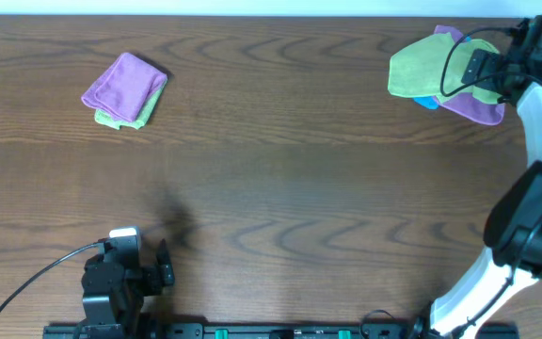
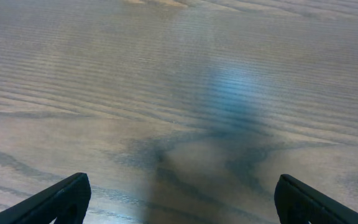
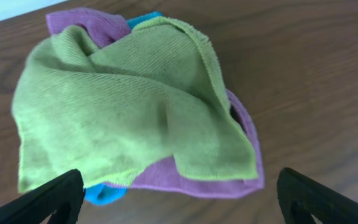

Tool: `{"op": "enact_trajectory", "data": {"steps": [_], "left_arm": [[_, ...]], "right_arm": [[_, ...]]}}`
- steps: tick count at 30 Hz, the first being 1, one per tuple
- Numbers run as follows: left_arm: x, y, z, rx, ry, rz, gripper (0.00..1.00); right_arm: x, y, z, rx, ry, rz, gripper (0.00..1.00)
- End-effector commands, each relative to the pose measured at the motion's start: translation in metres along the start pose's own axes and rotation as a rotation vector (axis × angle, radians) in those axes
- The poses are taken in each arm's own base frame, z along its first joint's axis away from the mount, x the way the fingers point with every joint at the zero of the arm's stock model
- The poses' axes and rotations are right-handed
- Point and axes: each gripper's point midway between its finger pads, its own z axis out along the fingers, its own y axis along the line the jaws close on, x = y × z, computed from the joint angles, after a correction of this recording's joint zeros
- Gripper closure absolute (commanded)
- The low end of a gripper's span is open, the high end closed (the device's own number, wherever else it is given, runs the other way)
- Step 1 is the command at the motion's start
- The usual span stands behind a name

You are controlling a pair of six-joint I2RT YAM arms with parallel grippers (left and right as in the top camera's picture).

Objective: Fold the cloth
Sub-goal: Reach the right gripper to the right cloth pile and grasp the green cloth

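The cloth (image 1: 420, 66) lies at the far right part of the table (image 1: 290, 169), close to the far edge. It is not flat. It is crumpled, with soft ridges across the middle, and one hemmed edge is turned over on the top (image 3: 123, 106). It rests on a purple cloth (image 3: 204, 177), which shows along its near side and behind its far corner. A small blue cloth (image 3: 104, 194) shows from under the near left corner, and a little also at the far side. In the overhead view the purple cloth (image 1: 478, 108) comes out on the right of the pile and the blue cloth (image 1: 425, 102) at its lower edge.

The right gripper (image 1: 483, 68) is above the right part of this pile. In the right wrist view, the right gripper (image 3: 188, 199) has its two fingers wide apart, one at each lower corner of the picture, and nothing is pinched between them. Whether the fingers touch the fabric, I cannot tell.

The left gripper (image 1: 161, 266) is at the near left of the table, well apart from the pile. In the left wrist view the left gripper (image 2: 185, 202) is also spread wide, with only bare wood between the fingers.

At the far left of the table lies a folded purple cloth (image 1: 125, 80) on top of a folded green cloth (image 1: 120, 120); the green one shows only along the near and right edges.
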Motion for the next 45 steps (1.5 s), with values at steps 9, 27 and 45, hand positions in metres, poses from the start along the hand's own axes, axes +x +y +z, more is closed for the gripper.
{"op": "enact_trajectory", "data": {"steps": [9,27,45], "left_arm": [[0.021,0.003,0.008,-0.018,0.066,-0.001,0.05],[0.021,0.003,0.008,-0.018,0.066,-0.001,0.05],[0.021,0.003,0.008,-0.018,0.066,-0.001,0.05]], "right_arm": [[0.003,0.003,0.042,-0.046,-0.015,-0.001,0.13],[0.018,-0.006,0.073,-0.040,0.003,0.017,0.59],[-0.040,0.008,-0.017,-0.054,-0.142,-0.068,0.99]]}}
